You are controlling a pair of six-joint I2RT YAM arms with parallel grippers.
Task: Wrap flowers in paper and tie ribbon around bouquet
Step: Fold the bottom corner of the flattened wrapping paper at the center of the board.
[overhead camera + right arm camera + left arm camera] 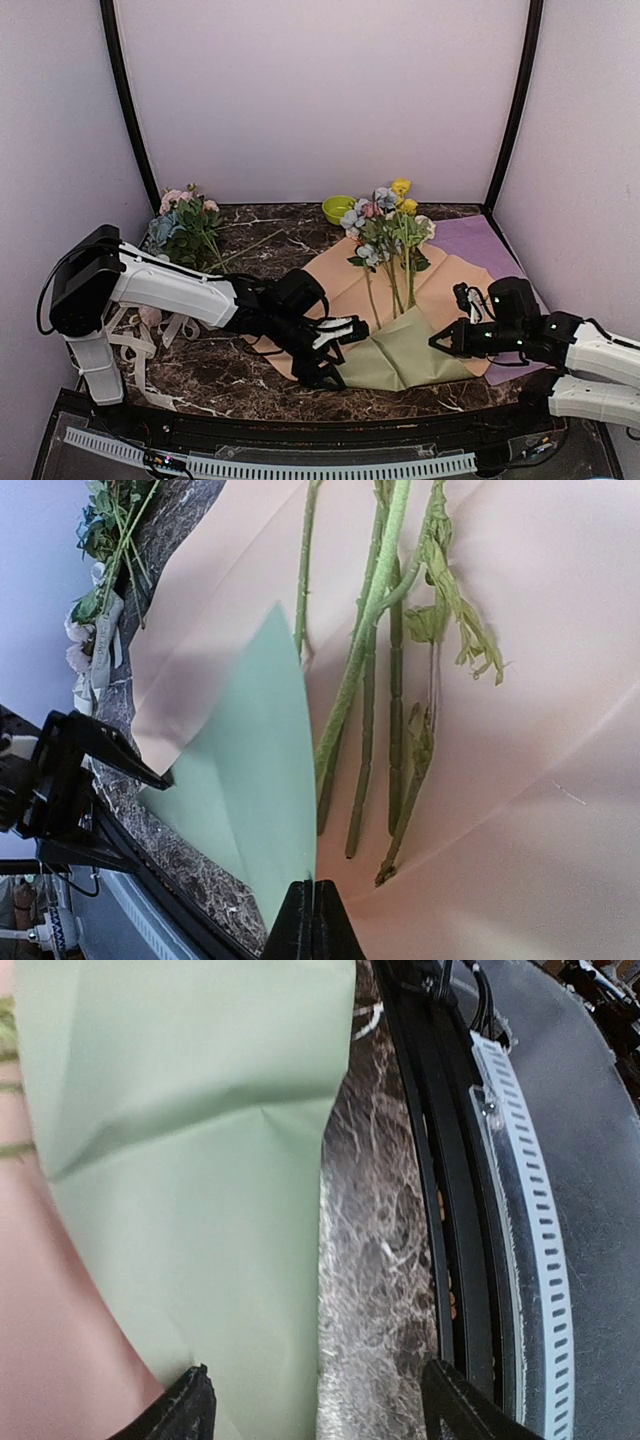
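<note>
Pinched shut in the right hand (313,890): the near right corner of the paper (400,362), its sage-green layer folded up over the peach one. Black fingertips pressed together with no gap, the green flap's edge running straight into them. Just beyond that grip, on the peach layer, the flowers (390,240): thin green stems side by side toward the near edge, blue, yellow, pink and white heads toward the back wall. Stems just beside the green flap, not under it.

At the flap's opposite, left side, the left hand (320,1405): spread wide, gripping nothing. One fingertip over the green layer, the other over bare counter (230,375), the paper's edge between them. Contact with the paper impossible to judge.

Left arm stretched low from its base toward the middle, white forearm, black wrist. Right arm low along the near right, pointing leftward.

Paper matte and creased, with soft folds. Counter glossy dark stone, veined white. Ribbon (140,350) in loose cream-white loops by the left arm's base, well apart from both hands. Flat purple sheet (475,245) partly under the peach layer's right side. Small lime-green bowl (338,209) at the back; loose leafy cluster (185,225) of pink and blue blooms at back left.
</note>
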